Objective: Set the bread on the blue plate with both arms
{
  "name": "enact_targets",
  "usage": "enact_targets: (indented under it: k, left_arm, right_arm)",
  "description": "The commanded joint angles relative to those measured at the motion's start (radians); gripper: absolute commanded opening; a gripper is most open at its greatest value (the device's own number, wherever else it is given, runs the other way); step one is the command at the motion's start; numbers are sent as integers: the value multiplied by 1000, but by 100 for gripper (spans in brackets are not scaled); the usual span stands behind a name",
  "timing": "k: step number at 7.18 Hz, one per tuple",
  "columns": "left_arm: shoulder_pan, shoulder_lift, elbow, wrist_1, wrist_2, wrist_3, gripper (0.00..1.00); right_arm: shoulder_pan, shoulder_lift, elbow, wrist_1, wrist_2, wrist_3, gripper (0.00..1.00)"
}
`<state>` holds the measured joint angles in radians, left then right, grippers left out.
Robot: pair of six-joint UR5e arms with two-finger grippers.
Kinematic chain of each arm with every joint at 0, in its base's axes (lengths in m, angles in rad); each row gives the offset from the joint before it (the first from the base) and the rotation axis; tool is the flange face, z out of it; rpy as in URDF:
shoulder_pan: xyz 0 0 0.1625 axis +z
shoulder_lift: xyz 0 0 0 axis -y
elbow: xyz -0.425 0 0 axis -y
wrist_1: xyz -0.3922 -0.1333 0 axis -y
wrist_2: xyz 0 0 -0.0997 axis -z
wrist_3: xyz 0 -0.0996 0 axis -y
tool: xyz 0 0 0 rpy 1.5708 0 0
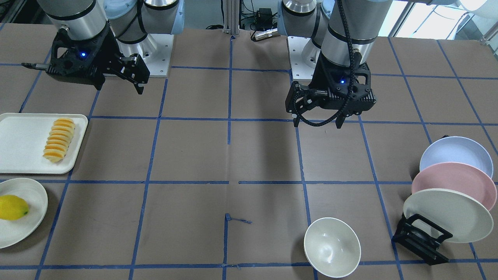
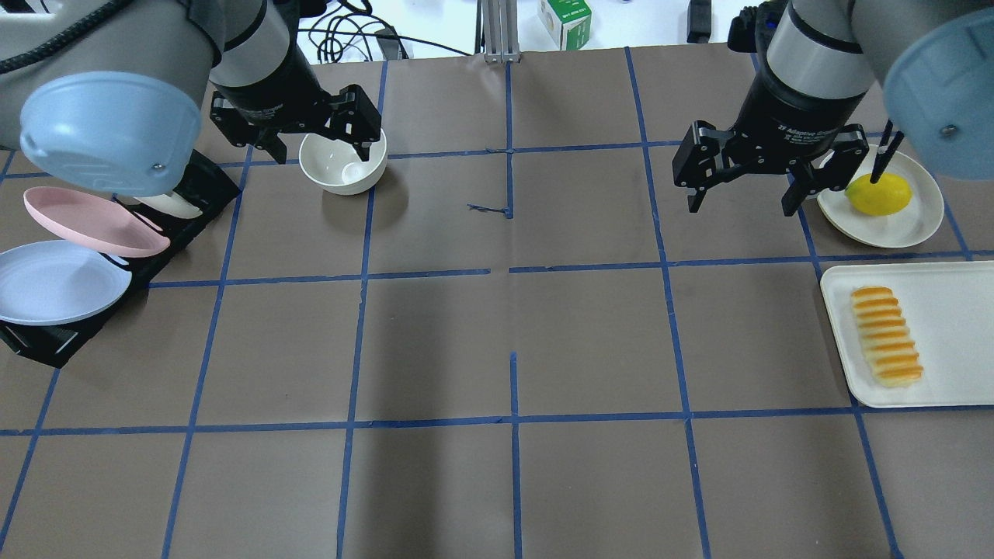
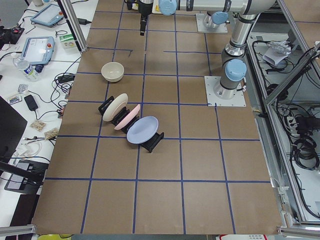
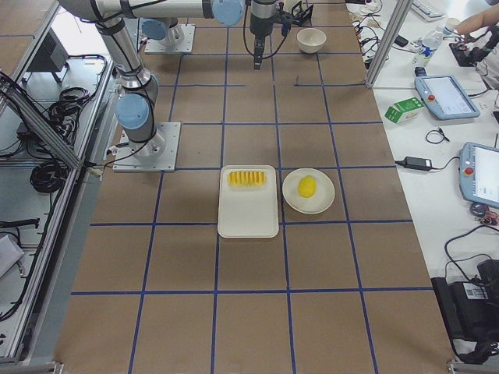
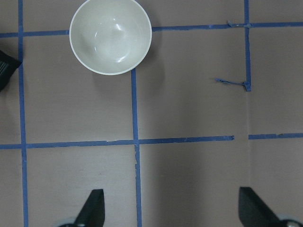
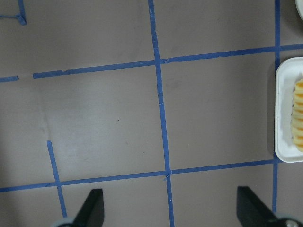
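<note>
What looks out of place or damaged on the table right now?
Only a curled, lifted scrap of blue tape near the middle of the table. The bread lies neatly on its white tray; the blue plate stands in the rack.

A robotics lab: tape-gridded table [image 2: 435, 349], teach pendants [image 4: 446, 95] and loose cables [image 3: 300, 145] alongside.

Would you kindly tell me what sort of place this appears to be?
Probably a robotics lab: a left arm and right arm mounted on a table gridded with blue tape, with teach pendants and cables alongside.
</note>
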<state>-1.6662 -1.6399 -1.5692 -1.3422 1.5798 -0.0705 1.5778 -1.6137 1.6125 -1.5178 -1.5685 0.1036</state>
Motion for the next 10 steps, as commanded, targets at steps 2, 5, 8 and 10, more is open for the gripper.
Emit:
enact_targets:
  k: [2,5,8,10]
  left_arm:
    - [-1,3,0,0,6,3,100]
    - [144,20,8,31,13,14,100]
    - [413,49,-8,25,23,85,100]
    - [607,17,-26,82,101,63,100]
  right_arm:
    - [1,0,6,7,-2,-1,100]
    - [-1,0,6,8,-16,-4,100]
    - [-10,5,7,10,-18,-5,100]
    - [-16,6,10,4,-16,-15,100]
